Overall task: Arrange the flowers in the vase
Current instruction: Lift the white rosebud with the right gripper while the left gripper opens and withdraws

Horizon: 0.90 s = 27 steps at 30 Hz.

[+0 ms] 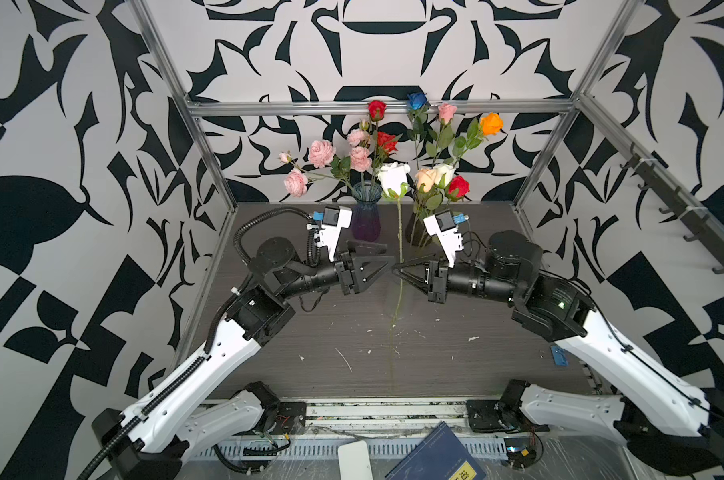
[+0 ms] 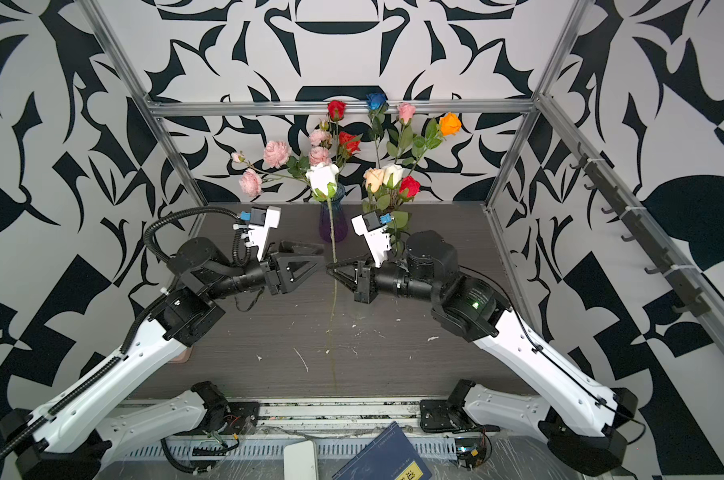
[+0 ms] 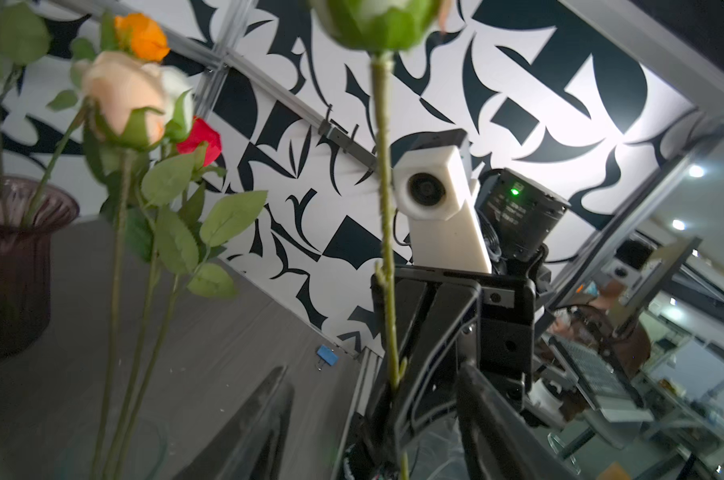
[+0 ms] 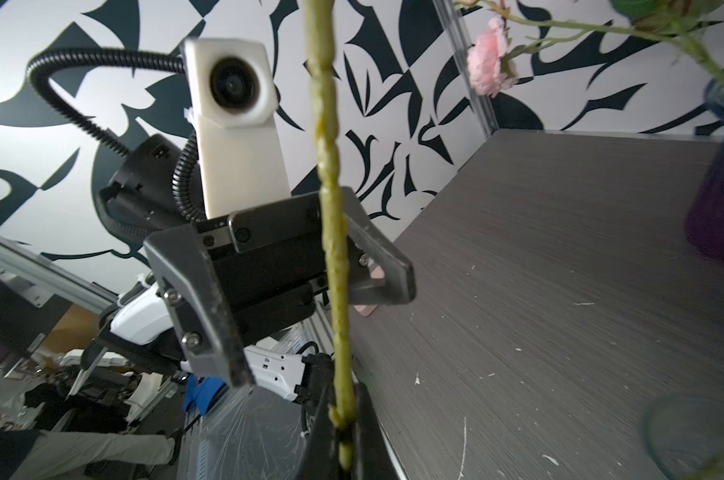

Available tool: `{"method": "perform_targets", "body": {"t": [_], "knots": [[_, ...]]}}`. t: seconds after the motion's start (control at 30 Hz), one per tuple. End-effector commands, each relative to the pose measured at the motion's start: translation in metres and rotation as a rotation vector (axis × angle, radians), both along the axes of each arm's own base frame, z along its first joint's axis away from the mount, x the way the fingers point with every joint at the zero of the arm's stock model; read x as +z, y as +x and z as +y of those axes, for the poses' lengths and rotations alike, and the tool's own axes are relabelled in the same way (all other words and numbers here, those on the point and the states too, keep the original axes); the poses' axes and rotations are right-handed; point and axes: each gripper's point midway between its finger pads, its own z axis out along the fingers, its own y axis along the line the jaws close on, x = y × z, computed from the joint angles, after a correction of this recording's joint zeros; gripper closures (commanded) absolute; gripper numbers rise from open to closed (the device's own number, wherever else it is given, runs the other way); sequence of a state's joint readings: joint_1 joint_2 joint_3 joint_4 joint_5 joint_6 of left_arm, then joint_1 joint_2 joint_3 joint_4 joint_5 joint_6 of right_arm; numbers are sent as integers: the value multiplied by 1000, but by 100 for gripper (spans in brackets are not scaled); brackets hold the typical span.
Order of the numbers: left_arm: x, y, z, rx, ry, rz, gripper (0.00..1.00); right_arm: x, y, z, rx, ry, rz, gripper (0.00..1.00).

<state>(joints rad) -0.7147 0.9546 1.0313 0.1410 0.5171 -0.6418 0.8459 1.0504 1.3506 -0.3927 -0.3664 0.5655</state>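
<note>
The right tool (image 1: 398, 268), at the centre of both top views, is clamped on the thin green stem (image 1: 401, 232) of a white rose (image 1: 393, 179). The rose stands upright, its bloom above the tools and its stem running down past them over the table (image 1: 455, 365). The left tool (image 1: 387, 257) faces it with fingers spread wide, just beside the stem, gripping nothing. Behind, in the upper middle, a blue-purple vase (image 1: 366, 220) holds pink and red flowers (image 1: 322, 153). A dark vase (image 1: 413, 235) to its right holds more roses (image 1: 427, 179).

There are two vases far back, a blue-purple vase (image 1: 366, 220) and a dark vase (image 1: 413, 235). They come with three red roses (image 1: 376, 109), two white roses (image 1: 393, 176), one blue rose (image 1: 417, 99), one orange rose (image 1: 492, 123), one cream rose (image 1: 427, 178), one pink rose (image 1: 447, 111), and one pink spray (image 1: 322, 153) with four full heads.
</note>
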Motion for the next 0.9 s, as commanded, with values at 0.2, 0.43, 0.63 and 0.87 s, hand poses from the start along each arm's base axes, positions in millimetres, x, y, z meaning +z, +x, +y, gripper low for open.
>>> {"method": "perform_targets", "body": {"t": [0.2, 0.43, 0.63, 0.87], "knots": [[-71, -3, 47, 226, 155, 49, 24, 82, 39, -41, -298, -49, -371, 100], [-93, -10, 62, 266, 156, 88, 23, 120, 63, -39, -412, -49, -630, 100], [-95, -6, 53, 239, 163, 116, 24, 130, 75, -36, -458, -86, -746, 100], [-99, -2, 48, 234, 162, 136, 25, 123, 84, -26, -450, -114, -754, 100]]}}
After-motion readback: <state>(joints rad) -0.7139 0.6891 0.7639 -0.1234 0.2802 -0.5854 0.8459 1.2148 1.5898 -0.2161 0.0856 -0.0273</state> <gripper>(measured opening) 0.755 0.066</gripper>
